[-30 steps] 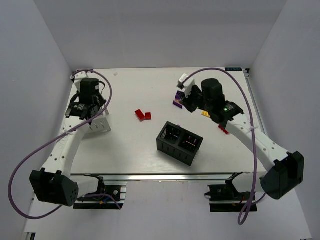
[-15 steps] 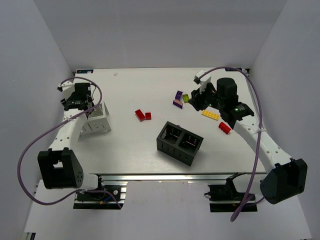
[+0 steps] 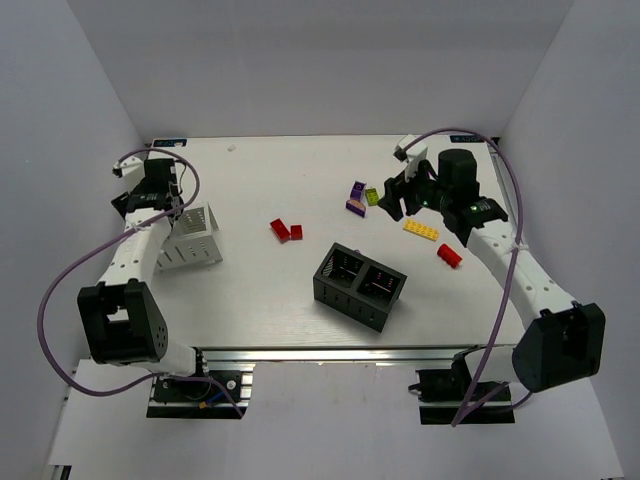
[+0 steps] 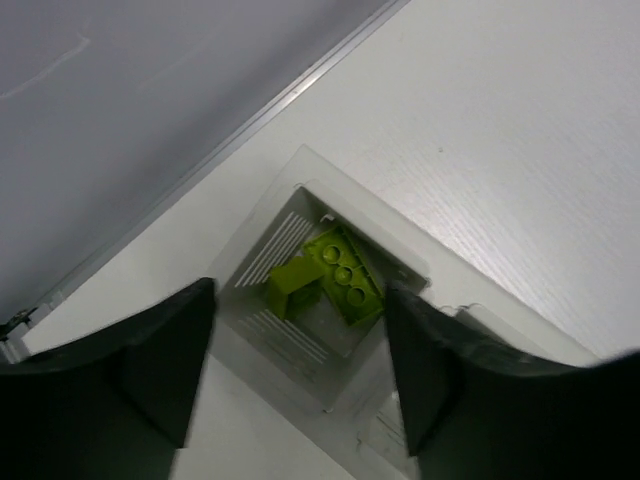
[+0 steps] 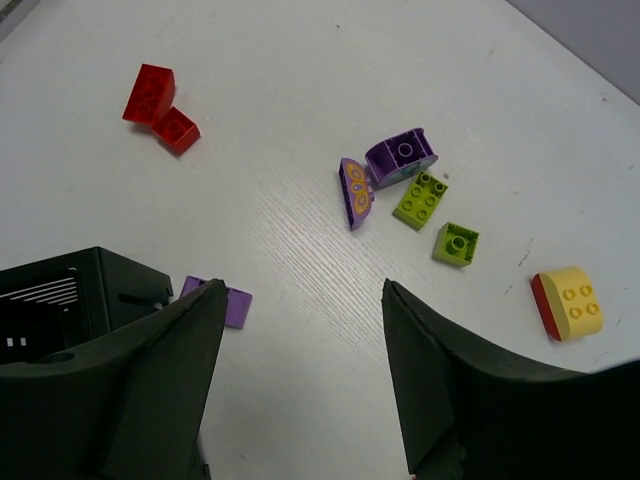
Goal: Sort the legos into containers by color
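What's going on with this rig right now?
Two arms are sorting legos by colour. The left gripper hangs open over the white box, where lime green bricks lie in one compartment. The right gripper is open and empty above loose purple bricks and green bricks on the table. Red bricks lie loose near the black box.

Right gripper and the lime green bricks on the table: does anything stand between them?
Nothing visible does. The right gripper hangs open over the table; the larger lime green brick and the smaller lime green brick lie uncovered. A purple arch piece sits right beside the larger one.
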You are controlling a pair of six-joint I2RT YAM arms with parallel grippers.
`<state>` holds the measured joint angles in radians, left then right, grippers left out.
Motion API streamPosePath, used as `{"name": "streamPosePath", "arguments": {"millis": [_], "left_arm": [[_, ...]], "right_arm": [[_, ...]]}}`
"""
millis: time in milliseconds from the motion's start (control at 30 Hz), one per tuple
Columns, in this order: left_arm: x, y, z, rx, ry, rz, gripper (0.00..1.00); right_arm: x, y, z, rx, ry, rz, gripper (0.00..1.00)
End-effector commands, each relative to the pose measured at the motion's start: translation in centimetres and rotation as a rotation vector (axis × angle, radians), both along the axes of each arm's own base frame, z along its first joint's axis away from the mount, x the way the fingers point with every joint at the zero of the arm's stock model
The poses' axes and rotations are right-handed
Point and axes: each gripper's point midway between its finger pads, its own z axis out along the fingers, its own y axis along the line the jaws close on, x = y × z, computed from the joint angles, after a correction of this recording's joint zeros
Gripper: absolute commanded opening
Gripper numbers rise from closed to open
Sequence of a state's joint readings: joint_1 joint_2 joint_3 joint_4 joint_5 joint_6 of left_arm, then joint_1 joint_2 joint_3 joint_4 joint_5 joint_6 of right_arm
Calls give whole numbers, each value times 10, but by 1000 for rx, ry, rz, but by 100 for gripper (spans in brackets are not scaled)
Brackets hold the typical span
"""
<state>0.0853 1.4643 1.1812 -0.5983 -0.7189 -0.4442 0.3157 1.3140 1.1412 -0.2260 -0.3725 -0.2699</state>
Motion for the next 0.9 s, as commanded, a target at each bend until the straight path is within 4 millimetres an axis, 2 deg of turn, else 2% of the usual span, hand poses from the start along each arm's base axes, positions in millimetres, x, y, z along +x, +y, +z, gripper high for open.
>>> {"name": "streamPosePath", "arguments": {"millis": [0,33,67,100,133,167,200,233,267,300,333,367,400,433,467,500,567,600,667,767,867], "left_arm": [[7,-9,43,-43,-141,-45,73],[7,-13,46,-61,-163,-66,37],[9,-19,53,-86,-201,-97,12],[13,-41,67,-164,-280,-202,0],[13,-56,61,-208,-292,-285,0],[24,-78,75,-241,-368,-407,0],[28,-121,81,-338,-403,-631,0],[19,-150,79,-413,-428,-778,0],[21,-174,90,-457,-494,-922,11],[6,-213,92,-591,-502,-1130,22],[0,-226,88,-654,-499,-1199,33],[-5,-241,82,-701,-497,-1273,53],[-11,-249,78,-725,-481,-1321,61],[-16,-254,74,-748,-468,-1360,68],[-21,-261,67,-752,-453,-1386,75],[-23,-264,66,-738,-453,-1400,81],[-29,-269,68,-726,-473,-1429,82],[-35,-272,59,-745,-465,-1433,83],[-40,-271,49,-740,-461,-1422,83],[-41,-270,43,-718,-432,-1413,84],[-42,-270,46,-723,-441,-1415,84]], "right_arm": [[21,-2,6,4,-8,-11,68],[30,-6,9,0,-13,-29,66],[38,-8,8,-2,-6,-46,57],[54,-15,-12,-19,41,-84,48],[66,-17,-4,-9,42,-109,31],[77,-20,-10,-13,67,-132,25],[94,-27,-36,-30,137,-169,22],[107,-29,-27,-32,137,-186,24],[122,-32,-55,-79,190,-207,29],[132,-36,-65,-115,202,-224,37],[135,-38,-77,-161,236,-230,52],[149,-37,-67,-192,191,-227,59],[158,-42,-92,-239,226,-237,65],[160,-44,-100,-272,247,-240,74],[173,-42,-90,-281,218,-243,78],[179,-44,-112,-314,252,-238,79],[184,-46,-124,-346,289,-242,80],[193,-47,-128,-357,290,-253,80],[195,-48,-140,-378,312,-260,79],[192,-52,-148,-390,324,-268,73],[182,-51,-159,-394,361,-252,67]]}}
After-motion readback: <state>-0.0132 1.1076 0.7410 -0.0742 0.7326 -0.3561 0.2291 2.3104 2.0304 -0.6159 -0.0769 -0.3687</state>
